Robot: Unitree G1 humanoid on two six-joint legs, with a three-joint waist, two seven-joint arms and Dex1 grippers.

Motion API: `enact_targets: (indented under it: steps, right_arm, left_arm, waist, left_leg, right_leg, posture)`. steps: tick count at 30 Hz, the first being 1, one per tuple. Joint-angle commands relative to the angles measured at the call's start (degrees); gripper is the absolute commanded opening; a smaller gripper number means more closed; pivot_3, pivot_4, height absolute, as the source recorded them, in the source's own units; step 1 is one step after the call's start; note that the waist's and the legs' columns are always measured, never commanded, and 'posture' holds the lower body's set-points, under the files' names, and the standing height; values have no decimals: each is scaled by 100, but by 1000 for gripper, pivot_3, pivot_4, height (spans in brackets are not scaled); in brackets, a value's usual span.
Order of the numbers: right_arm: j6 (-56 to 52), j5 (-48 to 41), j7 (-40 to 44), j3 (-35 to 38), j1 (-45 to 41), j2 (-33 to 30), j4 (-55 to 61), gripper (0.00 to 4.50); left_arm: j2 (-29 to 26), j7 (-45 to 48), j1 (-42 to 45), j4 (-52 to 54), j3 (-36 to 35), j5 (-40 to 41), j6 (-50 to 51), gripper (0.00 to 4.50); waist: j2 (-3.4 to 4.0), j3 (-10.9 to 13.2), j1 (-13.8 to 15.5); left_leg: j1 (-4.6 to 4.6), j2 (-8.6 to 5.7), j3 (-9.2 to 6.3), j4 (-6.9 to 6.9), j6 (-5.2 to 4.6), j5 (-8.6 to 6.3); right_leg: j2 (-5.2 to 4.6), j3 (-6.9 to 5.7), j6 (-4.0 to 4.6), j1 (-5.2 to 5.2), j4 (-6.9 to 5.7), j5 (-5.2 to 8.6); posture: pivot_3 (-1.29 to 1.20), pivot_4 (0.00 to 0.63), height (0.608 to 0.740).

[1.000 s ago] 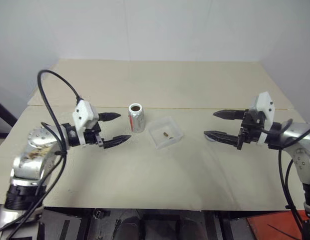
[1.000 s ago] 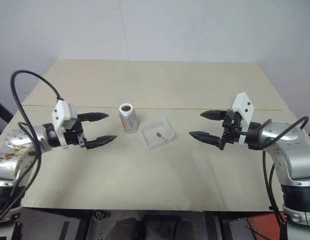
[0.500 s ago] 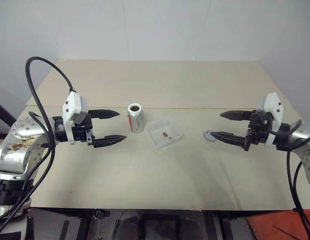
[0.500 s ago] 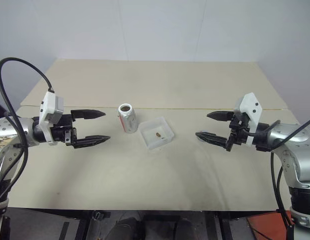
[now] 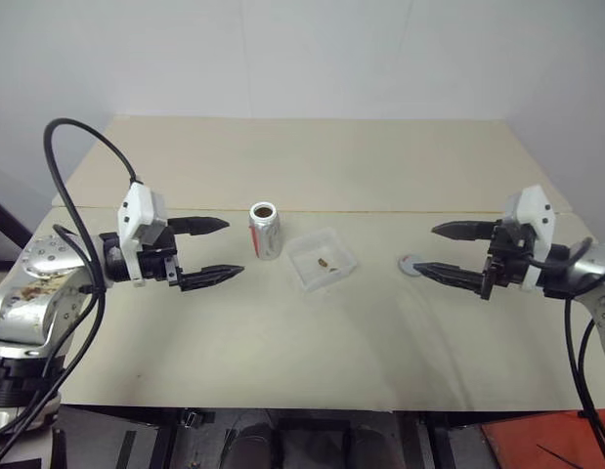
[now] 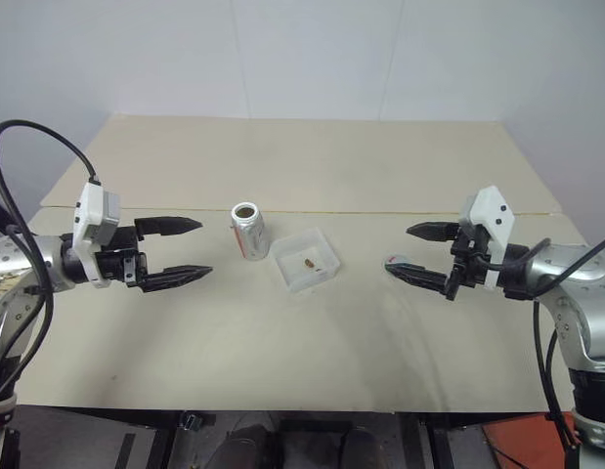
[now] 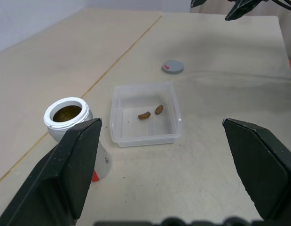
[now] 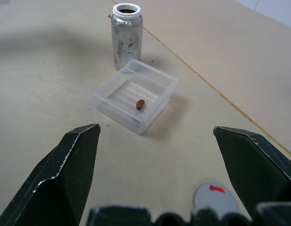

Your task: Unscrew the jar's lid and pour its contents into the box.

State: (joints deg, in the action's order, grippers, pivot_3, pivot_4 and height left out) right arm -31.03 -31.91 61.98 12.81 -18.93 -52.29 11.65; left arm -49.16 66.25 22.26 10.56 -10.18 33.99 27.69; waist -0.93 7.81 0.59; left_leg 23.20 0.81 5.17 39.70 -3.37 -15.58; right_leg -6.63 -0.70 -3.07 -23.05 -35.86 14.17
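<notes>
The jar [image 5: 265,233] stands upright and uncapped on the table, its silvery side carrying a red and white label. Just right of it lies the clear box [image 5: 323,261] with two small brown bits of the contents [image 7: 150,112] inside. Farther right, the grey lid [image 5: 411,265] lies flat on the table. My left gripper [image 5: 233,247] hovers open to the left of the jar, a short gap away, with nothing between its fingers. On the right, my right gripper [image 5: 426,249] is open too, its lower fingertip just beside the lid.
The beige table [image 5: 302,342] has a seam line running across it behind the jar. Its back half and front strip are bare. A white wall stands behind the table.
Both grippers have eased slightly outward, away from the box. The lid now shows more fully past the right gripper's lower finger. Jar and box have not moved.
</notes>
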Motion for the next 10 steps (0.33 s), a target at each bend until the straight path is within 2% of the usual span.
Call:
enact_targets:
  steps: [1,10]
  right_arm:
    - [155,-38,51,263,3,-123,33,4500]
    - [341,22,117,237,120,-149,37,4500]
  left_arm:
    - [10,-65,3,186,-180,121,-60,4470]
    - [243,-51,-111,122,-328,73,-523,4470]
  waist:
    - [0,0,0]
    - [0,0,2]
  left_leg:
    - [0,0,0,0,0,0]
    - [0,0,0,0,0,0]
  right_leg:
    - [0,0,0,0,0,0]
    - [0,0,0,0,1,0]
  posture:
    - [0,150,740]
    - [0,150,740]
